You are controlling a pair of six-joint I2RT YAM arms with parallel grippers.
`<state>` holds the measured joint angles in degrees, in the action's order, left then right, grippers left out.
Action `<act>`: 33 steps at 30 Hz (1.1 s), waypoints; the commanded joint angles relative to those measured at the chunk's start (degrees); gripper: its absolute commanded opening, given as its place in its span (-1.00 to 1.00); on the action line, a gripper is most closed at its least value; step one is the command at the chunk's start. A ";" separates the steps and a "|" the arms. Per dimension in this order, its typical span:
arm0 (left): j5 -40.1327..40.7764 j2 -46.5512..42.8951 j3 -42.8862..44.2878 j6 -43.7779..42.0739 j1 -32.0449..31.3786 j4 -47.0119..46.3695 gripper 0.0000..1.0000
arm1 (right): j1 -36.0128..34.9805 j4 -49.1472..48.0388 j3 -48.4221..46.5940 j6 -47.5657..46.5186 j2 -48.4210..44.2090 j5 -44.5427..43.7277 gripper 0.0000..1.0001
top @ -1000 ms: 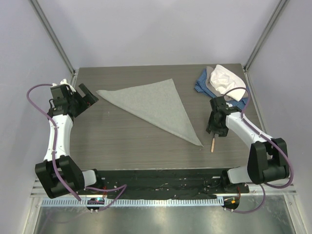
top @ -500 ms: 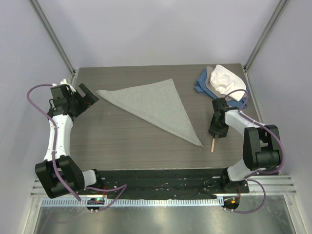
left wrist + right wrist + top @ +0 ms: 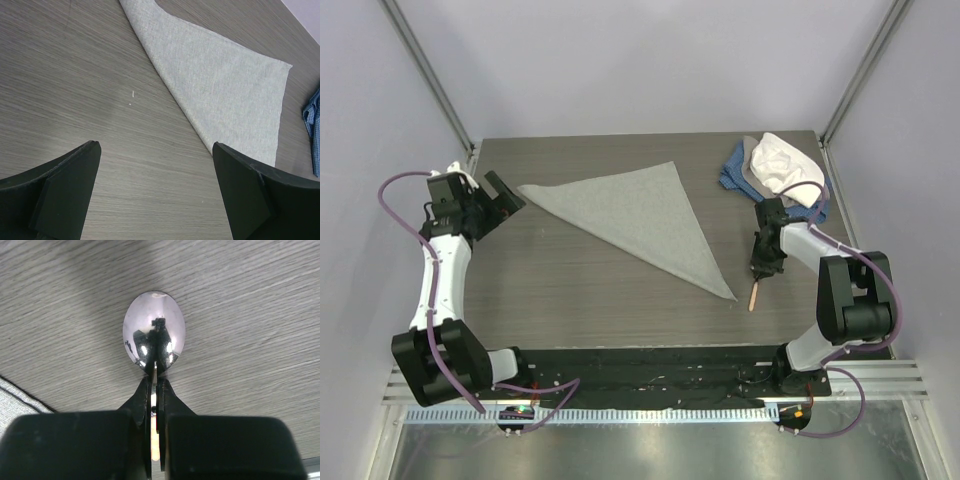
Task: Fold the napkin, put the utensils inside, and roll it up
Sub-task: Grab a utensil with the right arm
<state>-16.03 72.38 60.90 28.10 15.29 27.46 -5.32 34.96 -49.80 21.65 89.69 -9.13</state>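
The light grey napkin (image 3: 630, 213) lies folded into a triangle across the middle of the table, and its edge also shows in the left wrist view (image 3: 220, 85). My right gripper (image 3: 761, 268) is shut on the neck of the spoon (image 3: 154, 330), just right of the napkin's near tip. The shiny metal bowl pokes out past the fingertips (image 3: 144, 390), and the wooden handle (image 3: 754, 294) trails toward the table's near edge. My left gripper (image 3: 155, 195) hangs open above bare table at the far left, with nothing between its fingers.
A heap of blue, grey and white cloths (image 3: 775, 170) sits at the back right corner. Metal frame posts rise at the table's back corners. A corner of blue checked cloth (image 3: 314, 130) shows at the right edge of the left wrist view.
The right gripper has closed onto the spoon's neck, and the spoon's handle has shifted slightly left. The left arm has not moved.
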 commanded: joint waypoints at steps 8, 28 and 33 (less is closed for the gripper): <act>-1.19 -0.57 6.94 4.85 -6.84 -1.36 1.00 | 0.22 4.06 -7.40 -2.66 -1.35 -0.72 -0.99; 2.76 3.38 8.53 -0.32 -7.38 0.22 0.99 | -21.21 -1.46 -49.92 -23.23 23.13 8.07 -0.98; 1.00 4.00 7.74 -0.15 -7.29 -0.39 0.99 | -24.90 -4.63 -57.86 -28.23 31.06 13.60 -0.98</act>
<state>-14.33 75.94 69.10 29.15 7.97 28.12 -28.29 34.20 -101.27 -0.14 117.21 0.16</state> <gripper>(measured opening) 0.996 0.053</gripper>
